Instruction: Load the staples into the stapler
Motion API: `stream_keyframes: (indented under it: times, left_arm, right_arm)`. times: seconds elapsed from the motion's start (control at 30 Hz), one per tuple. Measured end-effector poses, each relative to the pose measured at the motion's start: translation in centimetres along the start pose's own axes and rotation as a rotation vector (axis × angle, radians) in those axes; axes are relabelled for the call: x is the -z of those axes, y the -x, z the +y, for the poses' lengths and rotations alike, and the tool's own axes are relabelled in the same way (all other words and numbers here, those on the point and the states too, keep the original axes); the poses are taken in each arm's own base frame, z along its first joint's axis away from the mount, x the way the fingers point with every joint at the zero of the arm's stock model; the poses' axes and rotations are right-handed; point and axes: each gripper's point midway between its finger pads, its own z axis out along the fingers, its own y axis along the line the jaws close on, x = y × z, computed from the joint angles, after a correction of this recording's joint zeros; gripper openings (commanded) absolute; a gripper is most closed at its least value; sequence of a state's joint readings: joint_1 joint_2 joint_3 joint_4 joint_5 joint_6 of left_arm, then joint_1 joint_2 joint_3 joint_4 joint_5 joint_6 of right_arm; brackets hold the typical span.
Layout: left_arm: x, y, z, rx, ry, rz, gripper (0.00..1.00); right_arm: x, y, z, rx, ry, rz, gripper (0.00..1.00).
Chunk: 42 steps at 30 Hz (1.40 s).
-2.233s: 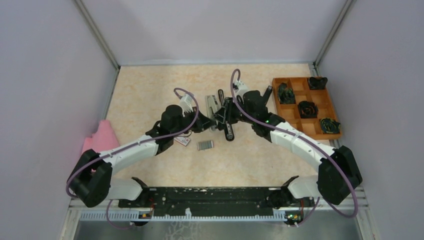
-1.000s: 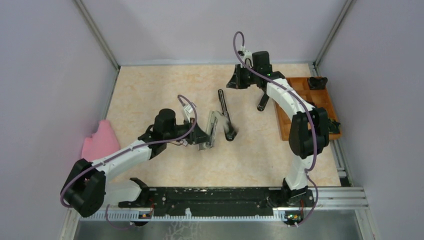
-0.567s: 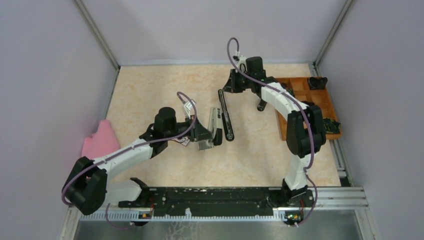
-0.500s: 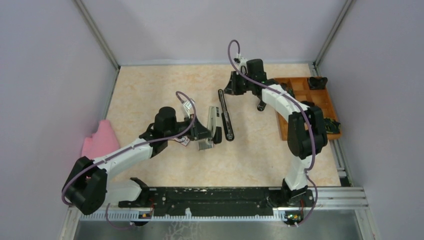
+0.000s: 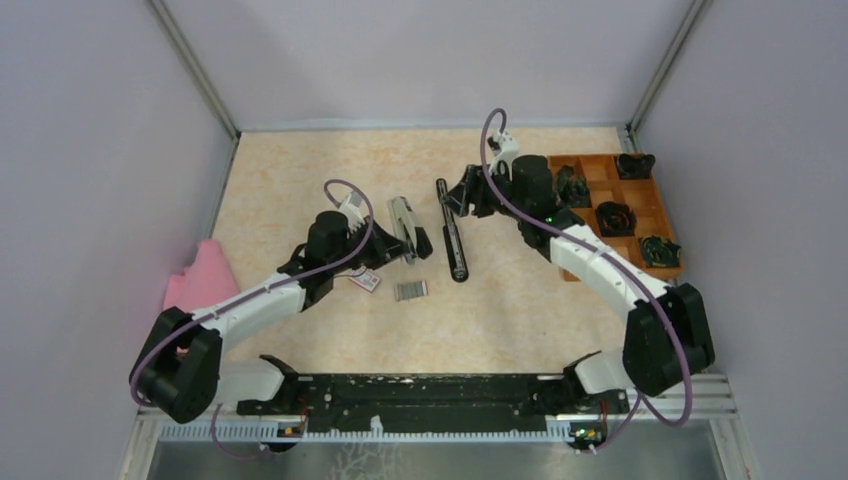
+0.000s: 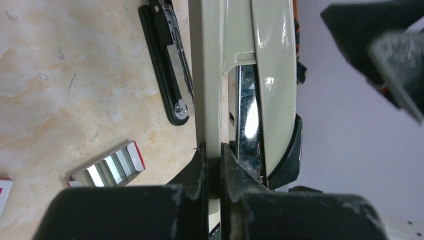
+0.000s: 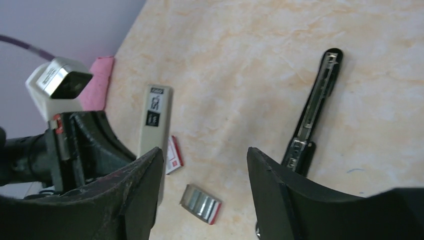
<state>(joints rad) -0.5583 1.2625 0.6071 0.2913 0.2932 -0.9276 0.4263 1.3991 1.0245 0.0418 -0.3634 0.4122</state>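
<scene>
The stapler is in two parts. Its cream upper body [image 5: 401,216] [image 6: 215,75] [image 7: 156,125] is held off the table, with my left gripper [image 5: 414,245] [image 6: 215,162] shut on its edge. Its long black base [image 5: 452,232] [image 6: 167,60] [image 7: 312,120] lies flat on the table just right of it. The staples [image 5: 411,290] [image 6: 107,167] [image 7: 201,204], a small silvery ridged block, lie on the table nearer me, touched by nothing. My right gripper [image 5: 461,198] [image 7: 204,152] hovers open by the base's far end, holding nothing.
A small red-and-white box [image 5: 365,282] [image 7: 173,155] lies left of the staples. An orange compartment tray [image 5: 584,222] with dark items stands at the right. A pink cloth [image 5: 203,275] [image 7: 97,82] lies at the left edge. Walls enclose the table on three sides.
My left gripper carried the cream body back and to the left, uncovering the staples. My right gripper has opened and its arm has swung outward, staying near the black base's far end.
</scene>
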Motion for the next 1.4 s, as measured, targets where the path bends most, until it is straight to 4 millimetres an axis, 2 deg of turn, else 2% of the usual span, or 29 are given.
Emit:
stream_keyframes:
  times: [0.13, 0.33, 0.53, 0.77, 0.97, 1.2, 1.4]
  left_arm:
    - [-0.1, 0.9, 0.3, 0.065, 0.014, -0.042, 0.0]
    - [-0.1, 1.8, 0.0, 0.129, 0.005, -0.086, 0.0]
    - [-0.3, 1.9, 0.2, 0.174, 0.008, -0.093, 0.0]
    - [-0.3, 2.2, -0.2, 0.2, -0.012, -0.104, 0.0]
    - [-0.5, 2.2, -0.3, 0.221, -0.023, -0.106, 0.0]
    - [-0.5, 2.2, -0.6, 0.238, -0.045, -0.106, 0.0]
    - [-0.5, 2.1, -0.5, 0.249, -0.048, -0.104, 0.0]
  right_arm:
    - [0.3, -2.4, 2.4, -0.013, 0.061, -0.01, 0.66]
    - [-0.1, -6.3, 3.9, -0.044, 0.092, 0.027, 0.67]
    - [-0.4, -6.7, 6.3, -0.043, 0.154, -0.008, 0.67]
    - [-0.5, -7.0, 7.3, -0.057, 0.178, -0.028, 0.63]
    - [-0.5, -6.7, 8.0, -0.059, 0.196, -0.053, 0.51]
    - [-1.0, -7.0, 8.0, -0.063, 0.198, -0.051, 0.42]
    - [-1.4, -7.6, 7.9, -0.066, 0.193, -0.036, 0.18]
